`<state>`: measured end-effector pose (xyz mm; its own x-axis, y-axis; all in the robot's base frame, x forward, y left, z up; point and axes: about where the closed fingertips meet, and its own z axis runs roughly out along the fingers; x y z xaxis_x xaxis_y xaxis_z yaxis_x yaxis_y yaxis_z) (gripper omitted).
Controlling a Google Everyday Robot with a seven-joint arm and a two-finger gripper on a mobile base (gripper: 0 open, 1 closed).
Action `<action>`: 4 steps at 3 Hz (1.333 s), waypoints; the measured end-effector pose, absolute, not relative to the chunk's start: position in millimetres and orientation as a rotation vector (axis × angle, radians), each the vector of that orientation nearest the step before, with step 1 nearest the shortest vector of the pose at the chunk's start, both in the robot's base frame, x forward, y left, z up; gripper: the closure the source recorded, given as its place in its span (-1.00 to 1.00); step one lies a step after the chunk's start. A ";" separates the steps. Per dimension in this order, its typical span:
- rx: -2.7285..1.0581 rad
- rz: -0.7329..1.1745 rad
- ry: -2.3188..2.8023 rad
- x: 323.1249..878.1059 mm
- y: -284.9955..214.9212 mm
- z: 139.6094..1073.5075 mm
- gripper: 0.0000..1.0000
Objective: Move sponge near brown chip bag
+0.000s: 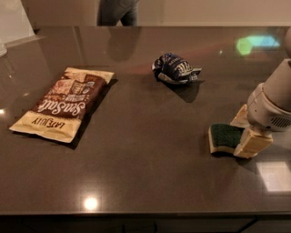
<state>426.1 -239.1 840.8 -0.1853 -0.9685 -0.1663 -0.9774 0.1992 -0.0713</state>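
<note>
The sponge (224,135), dark green on top with a pale yellow body, lies on the dark table at the right. My gripper (245,131) comes down from the right over the sponge's right end, with one cream finger behind it and one in front of it. The fingers do not yet press against the sponge's sides, and the sponge rests on the table. The brown chip bag (63,103), with "Sea Salt" and "Late July" lettering, lies flat at the far left, well away from the sponge.
A small balled-up dark blue and white bag (176,69) sits at the back centre. The dark table's front edge (136,213) runs along the bottom. A person's legs (117,11) stand beyond the far edge.
</note>
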 end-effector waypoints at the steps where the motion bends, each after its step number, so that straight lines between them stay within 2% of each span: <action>1: -1.921 0.100 2.237 427.2 -215.3 857.5 0.77; 2: -1.968 0.125 2.170 430.7 -179.2 870.3 1.00; 4: -2.039 0.175 2.079 444.9 -103.1 867.0 1.00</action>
<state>444.9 -103.1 867.0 -0.0103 -0.9704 -0.2412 -0.9971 0.0282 -0.0710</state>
